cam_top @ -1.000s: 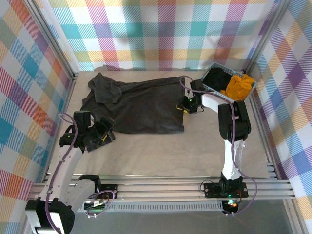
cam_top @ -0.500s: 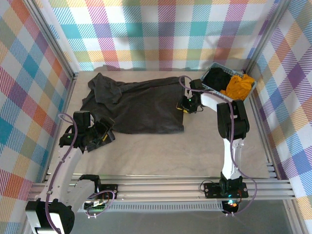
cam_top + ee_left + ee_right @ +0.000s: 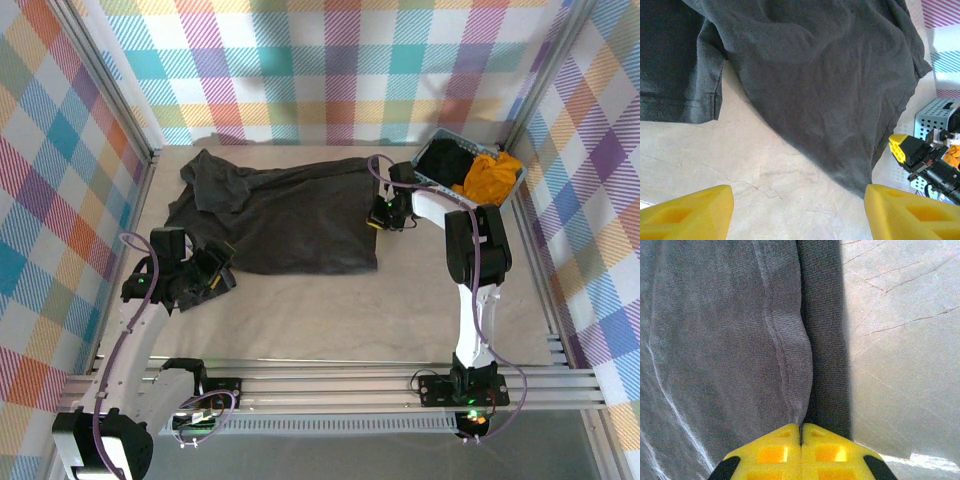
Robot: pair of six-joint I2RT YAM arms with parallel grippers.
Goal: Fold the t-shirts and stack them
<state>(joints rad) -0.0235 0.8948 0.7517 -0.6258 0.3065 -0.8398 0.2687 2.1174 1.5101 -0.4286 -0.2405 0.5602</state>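
At the near left of the table (image 3: 350, 310), the left gripper (image 3: 212, 273) sits over bare surface just beside the near left corner of the charcoal-grey t-shirt (image 3: 280, 215). Its yellow fingers (image 3: 690, 212) stand wide apart with nothing between them. The shirt lies spread across the middle of the table, its far left end rumpled and bunched. At the shirt's right edge, the right gripper (image 3: 378, 218) has its fingertips pressed together on the hem, with a ridge of cloth pinched up between them. Further right, in the far corner, a light blue basket (image 3: 455, 135) holds a black t-shirt (image 3: 447, 160) and a mustard-orange t-shirt (image 3: 490, 178), the orange one spilling over the rim.
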